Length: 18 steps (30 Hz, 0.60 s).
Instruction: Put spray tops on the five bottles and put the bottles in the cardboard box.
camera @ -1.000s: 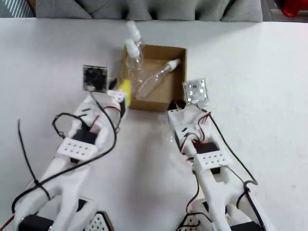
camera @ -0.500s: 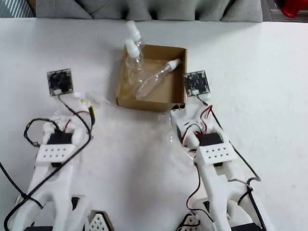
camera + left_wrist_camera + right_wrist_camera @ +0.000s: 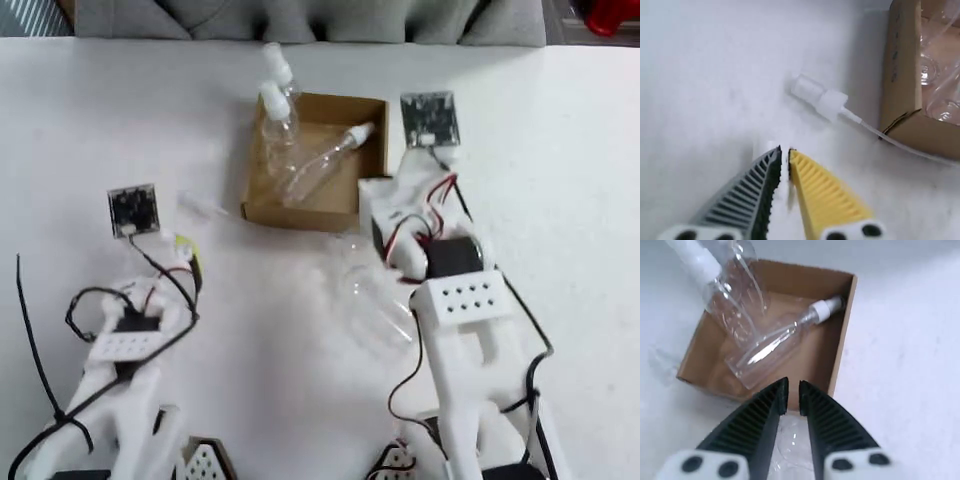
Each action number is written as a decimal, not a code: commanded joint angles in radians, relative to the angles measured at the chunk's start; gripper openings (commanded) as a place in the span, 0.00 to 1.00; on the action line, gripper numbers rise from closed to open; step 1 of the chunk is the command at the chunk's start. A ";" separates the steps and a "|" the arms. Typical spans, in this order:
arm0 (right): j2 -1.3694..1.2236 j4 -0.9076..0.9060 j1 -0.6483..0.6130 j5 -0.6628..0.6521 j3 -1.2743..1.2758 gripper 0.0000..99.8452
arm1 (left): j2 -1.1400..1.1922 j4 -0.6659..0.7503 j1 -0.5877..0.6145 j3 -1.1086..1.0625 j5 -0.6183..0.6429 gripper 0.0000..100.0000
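Cardboard box (image 3: 300, 213) sits on the white table (image 3: 560, 150), mid-width and toward the table's far edge. Inside it, a lying bottle (image 3: 765, 347) rests diagonally on the box floor with its white spray top on, the top pointing to the box's far right corner. Two leaning bottles (image 3: 278, 135) stand at the box's far left corner, both with spray tops on. Their tops stick up past the far wall.

A loose spray top (image 3: 820, 97) lies flat on the table just outside the box's left wall. Its thin dip tube runs toward the box's near left corner; cannot tell if the tube touches the cardboard.

A clear bottle (image 3: 375, 300) lies on the table just off the box's near wall, partly under the right arm. Its outline is faint, so cannot tell whether it has a top.

Left gripper (image 3: 785, 152): grey and yellow jaws clenched to a thin slit with nothing between them. It is low over bare table, tips aimed at the loose spray top, near it but apart.

Right gripper (image 3: 793, 386): black jaws clenched to a narrow slit, grasping nothing. Its tips are over the box's near wall, close to the near right corner. Some clear plastic shows on the table below the jaw bases.
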<state>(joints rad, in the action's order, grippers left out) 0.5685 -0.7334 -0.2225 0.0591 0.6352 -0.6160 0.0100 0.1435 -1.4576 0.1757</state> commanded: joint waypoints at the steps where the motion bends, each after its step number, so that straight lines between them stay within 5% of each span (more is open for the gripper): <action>1: -0.101 -0.005 0.008 0.014 -0.187 0.02 | -0.036 0.230 -0.005 -0.060 0.006 0.03; 10: -0.401 -0.005 0.012 0.020 -0.448 0.02 | -0.036 0.279 -0.005 -0.080 0.006 0.03; 18: -0.664 -0.130 0.021 0.213 -0.721 0.02 | -0.036 0.279 -0.007 -0.077 0.006 0.03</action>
<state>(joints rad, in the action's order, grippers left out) -0.0238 -0.7933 -0.2225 0.1803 0.0890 -0.6160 0.2585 0.1435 -1.5420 0.1757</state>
